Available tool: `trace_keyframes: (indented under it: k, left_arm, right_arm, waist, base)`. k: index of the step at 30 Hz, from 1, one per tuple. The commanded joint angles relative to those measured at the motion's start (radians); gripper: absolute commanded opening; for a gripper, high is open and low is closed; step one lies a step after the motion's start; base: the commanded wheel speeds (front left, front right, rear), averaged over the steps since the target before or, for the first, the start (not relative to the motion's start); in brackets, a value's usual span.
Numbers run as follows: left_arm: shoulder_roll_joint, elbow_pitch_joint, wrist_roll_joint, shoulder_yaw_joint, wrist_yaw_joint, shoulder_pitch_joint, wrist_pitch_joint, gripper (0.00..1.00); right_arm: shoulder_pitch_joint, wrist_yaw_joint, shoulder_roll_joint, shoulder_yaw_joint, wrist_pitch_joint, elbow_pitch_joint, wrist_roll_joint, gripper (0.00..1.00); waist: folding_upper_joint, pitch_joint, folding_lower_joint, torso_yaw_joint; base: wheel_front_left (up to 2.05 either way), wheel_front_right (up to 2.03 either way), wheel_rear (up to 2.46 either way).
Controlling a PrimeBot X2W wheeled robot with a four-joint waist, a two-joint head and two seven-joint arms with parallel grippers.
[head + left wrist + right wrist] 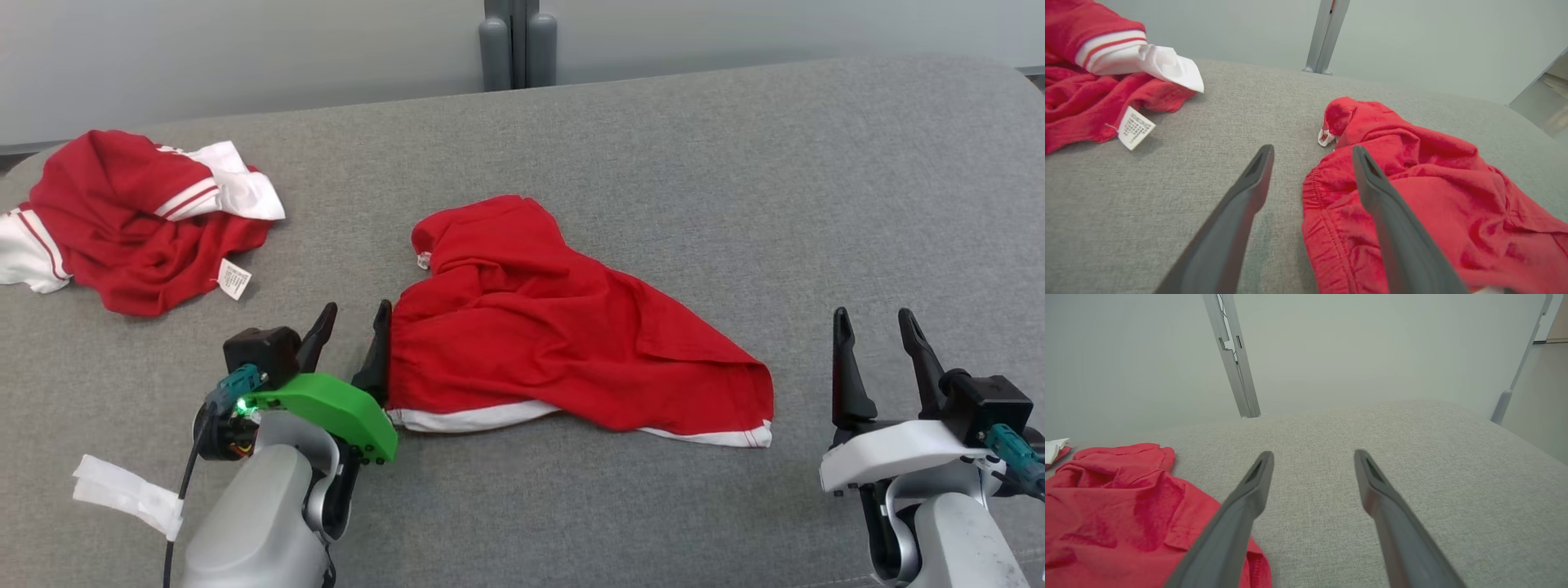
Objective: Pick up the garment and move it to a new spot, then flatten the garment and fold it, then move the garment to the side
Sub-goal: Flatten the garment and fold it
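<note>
Shorts (571, 327), red with a white hem, lie crumpled in the middle of the grey cushion (775, 163). My left gripper (356, 312) sits right at their waistband edge, jaws spread wide and gripping nothing. In the left wrist view, one finger (1392, 220) hangs over the elastic and the other is over bare grey fabric; I cannot tell if it touches the cloth. My right gripper (873, 318) is spread wide too and empty, well apart from the shorts. A second red-and-white garment (122, 229) is bunched at the far left, label (234, 279) showing.
</note>
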Motion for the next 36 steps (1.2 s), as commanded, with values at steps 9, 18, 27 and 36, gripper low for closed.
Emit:
trace_keyframes:
  k: [9,18,27,36]
  left_arm:
    - [-0.034,-0.207,0.152,0.130,0.042,0.176,-0.002,1.00]
    - [-0.075,-0.317,0.227,0.183,0.068,0.336,-0.002,1.00]
    - [-0.081,-0.376,0.256,0.169,0.090,0.433,-0.002,1.00]
    - [-0.081,-0.413,0.264,0.162,0.112,0.444,-0.002,1.00]
  right_arm:
    - [0.001,-0.002,-0.002,0.024,-0.003,0.011,-0.055,1.00]
    - [0.051,-0.002,-0.003,0.066,-0.003,0.013,-0.047,1.00]
    - [0.096,-0.002,-0.002,0.114,-0.003,0.006,0.015,1.00]
    - [0.100,-0.002,-0.003,0.139,-0.003,0.029,0.024,1.00]
  waist:
    - [0.0000,-0.093,0.0000,0.072]
    - [0.0000,-0.149,0.0000,0.122]
    - [0.0000,-0.172,0.0000,0.115]
    - [0.0000,-0.178,0.0000,0.116]
  base:
    - [0.00,0.00,0.00]
    - [0.00,0.00,0.00]
    - [0.00,0.00,0.00]
    - [0.00,0.00,0.00]
